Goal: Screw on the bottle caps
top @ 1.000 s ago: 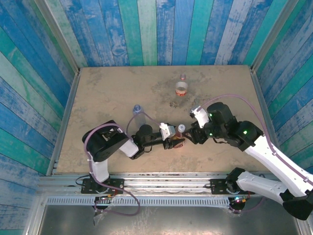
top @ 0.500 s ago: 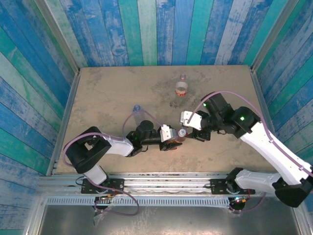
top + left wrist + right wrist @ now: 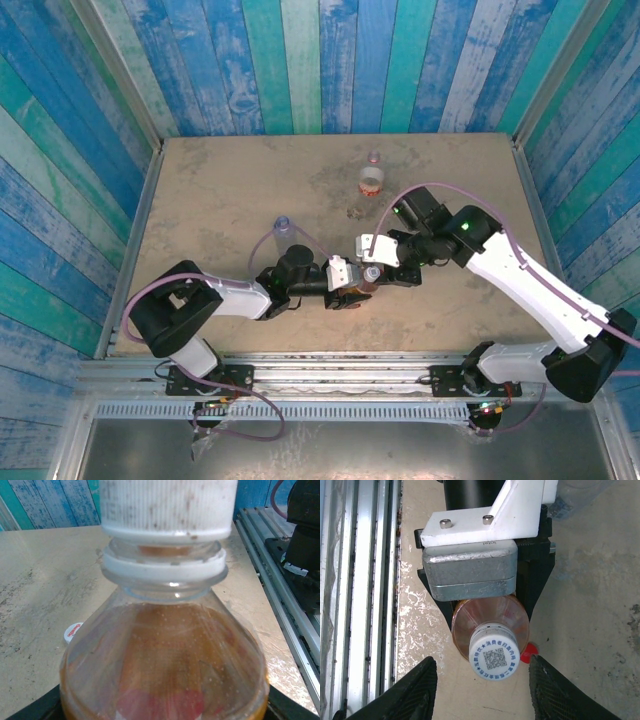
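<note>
Amber bottle (image 3: 490,622) is held near the front edge of the bench (image 3: 220,190), clamped at its body by the left pincer (image 3: 350,291). We see its white cap (image 3: 494,655) on the neck. The right pincer (image 3: 481,666) straddles that cap, fingers parted and clear of it on both sides.

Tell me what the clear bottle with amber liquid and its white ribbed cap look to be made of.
The clear bottle with amber liquid looks like glossy plastic: transparent, with soft highlights. Its white ribbed cap looks like matte moulded plastic, given the fine vertical ridges.
</note>
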{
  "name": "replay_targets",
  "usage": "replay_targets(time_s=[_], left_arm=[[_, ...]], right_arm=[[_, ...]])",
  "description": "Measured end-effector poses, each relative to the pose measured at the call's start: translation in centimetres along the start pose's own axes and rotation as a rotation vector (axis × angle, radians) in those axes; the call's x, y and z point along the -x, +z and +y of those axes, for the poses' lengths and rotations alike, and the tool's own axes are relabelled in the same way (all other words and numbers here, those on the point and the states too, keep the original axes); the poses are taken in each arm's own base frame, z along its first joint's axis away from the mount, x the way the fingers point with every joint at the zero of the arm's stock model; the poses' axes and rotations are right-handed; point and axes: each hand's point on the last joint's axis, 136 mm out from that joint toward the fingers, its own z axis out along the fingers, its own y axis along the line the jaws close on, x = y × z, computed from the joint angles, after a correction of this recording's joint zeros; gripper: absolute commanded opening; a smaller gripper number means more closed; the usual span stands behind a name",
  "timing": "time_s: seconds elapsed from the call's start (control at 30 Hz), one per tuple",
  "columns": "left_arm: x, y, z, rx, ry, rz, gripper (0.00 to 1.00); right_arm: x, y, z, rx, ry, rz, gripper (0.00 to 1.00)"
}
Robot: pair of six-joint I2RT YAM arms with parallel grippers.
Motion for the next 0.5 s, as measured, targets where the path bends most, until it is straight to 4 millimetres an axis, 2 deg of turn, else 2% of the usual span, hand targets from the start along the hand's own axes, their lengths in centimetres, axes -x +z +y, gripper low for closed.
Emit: replay_targets(time_s=[0.3,0.5], left_arm=[[0.5,-0.1,-0.1,-0.005,0.006,-0.011,0.59],[0.7,-0.2,-0.1,-0.003,0.01,-0.016,0.59]], right_arm=[[-0.2,1.0,-0.3,0.017,0.007,0.023,0.46],[-0.5,1.6,-0.4,0.029,0.013,0.04,0.35]])
